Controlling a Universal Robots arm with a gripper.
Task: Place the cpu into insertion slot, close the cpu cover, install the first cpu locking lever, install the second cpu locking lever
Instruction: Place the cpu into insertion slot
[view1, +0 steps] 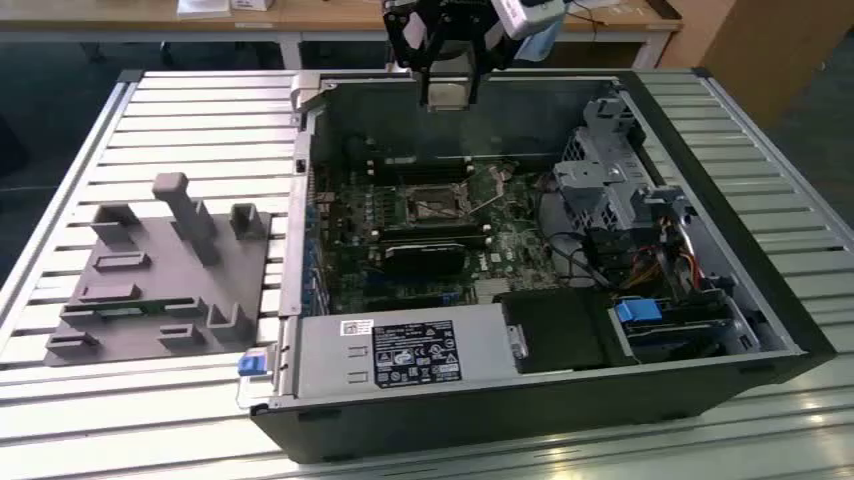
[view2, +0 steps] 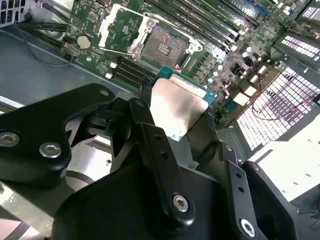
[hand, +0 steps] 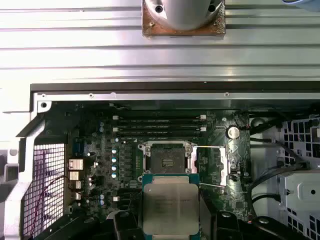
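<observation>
My gripper (view1: 450, 92) hangs over the open computer case, well above the board. It is shut on the cpu (view2: 177, 107), a flat silver-grey square chip clamped by its edges between the black fingers (view2: 150, 135); in the first wrist view the cpu (hand: 170, 207) sits just short of the socket. The insertion slot (hand: 169, 159) (view2: 162, 47) (view1: 434, 205) lies bare, its dark centre showing. The cpu cover (hand: 221, 167) (view2: 121, 27) is swung open beside it. Two thin wire levers (hand: 210, 146) stand released along the cover.
Long memory slots (hand: 160, 124) run beside the socket. A black block (view1: 427, 258) sits on the board, a power supply (view1: 400, 352) at the case front, and a drive cage with cables (view1: 607, 185) on the exterior view's right. A grey peg fixture (view1: 160, 270) rests on the slatted table.
</observation>
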